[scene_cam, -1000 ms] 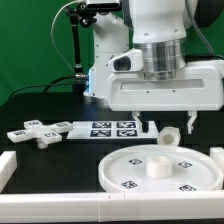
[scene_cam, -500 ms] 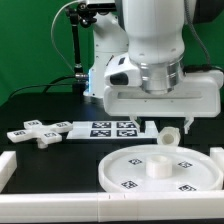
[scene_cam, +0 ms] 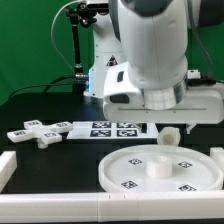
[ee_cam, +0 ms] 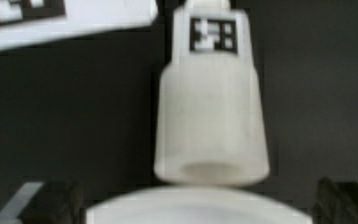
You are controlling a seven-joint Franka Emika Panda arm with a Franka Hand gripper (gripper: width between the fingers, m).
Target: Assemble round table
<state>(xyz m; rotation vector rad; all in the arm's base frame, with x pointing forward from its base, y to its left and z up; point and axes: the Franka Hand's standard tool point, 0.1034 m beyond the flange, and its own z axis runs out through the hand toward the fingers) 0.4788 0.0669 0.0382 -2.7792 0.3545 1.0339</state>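
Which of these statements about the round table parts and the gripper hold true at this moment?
1. The gripper is open and empty, above the leg. True.
2. The cross-shaped base lies apart from the round disc, toward the exterior view's left. True.
3. The leg stands upright, fixed in the disc's centre. False: it lies on its side on the black table, by the disc's rim, not joined to it.
4. The cross-shaped base lies on top of the marker board. False: it lies on the table beside the board.
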